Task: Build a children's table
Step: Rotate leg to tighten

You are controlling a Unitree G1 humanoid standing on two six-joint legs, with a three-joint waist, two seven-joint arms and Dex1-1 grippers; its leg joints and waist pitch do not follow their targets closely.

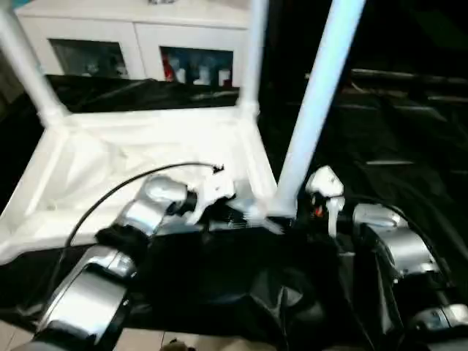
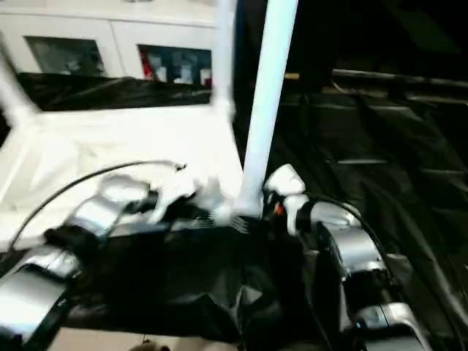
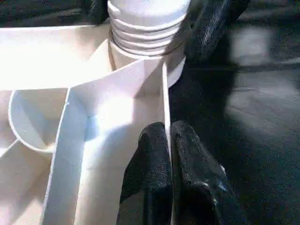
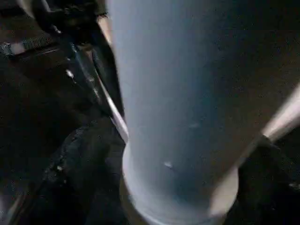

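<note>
**You:** While you look down from the head camera, where is the tabletop (image 1: 139, 157)?

**Me:** It lies upside down on the black sheet (image 1: 409, 146), filling the left and middle of the frame. You see its ribs and its raised rim.

**You:** And the legs?

**Me:** Three stand up from its corners. The far left leg (image 1: 25, 66) leans at the upper left. The far right leg (image 1: 252, 55) rises at the top middle. The near leg (image 1: 322, 95) is the big one right of the middle, and it tilts a little to the right. Its foot sits in the near right corner socket (image 3: 140, 56), where you can see the screw rings.

**You:** What is your left tool (image 3: 169, 164) doing?

**Me:** It is pinched closed on a thin rib of the tabletop, just beside that socket.

**You:** And the right tool (image 4: 159, 187)?

**Me:** Its two black fingers (image 4: 79, 168) stand wide apart, one on each side of the near leg's bottom end. I cannot tell if they touch it.

**You:** What is behind?

**Me:** A white cabinet (image 1: 139, 36) with glass doors, at the top left.
</note>
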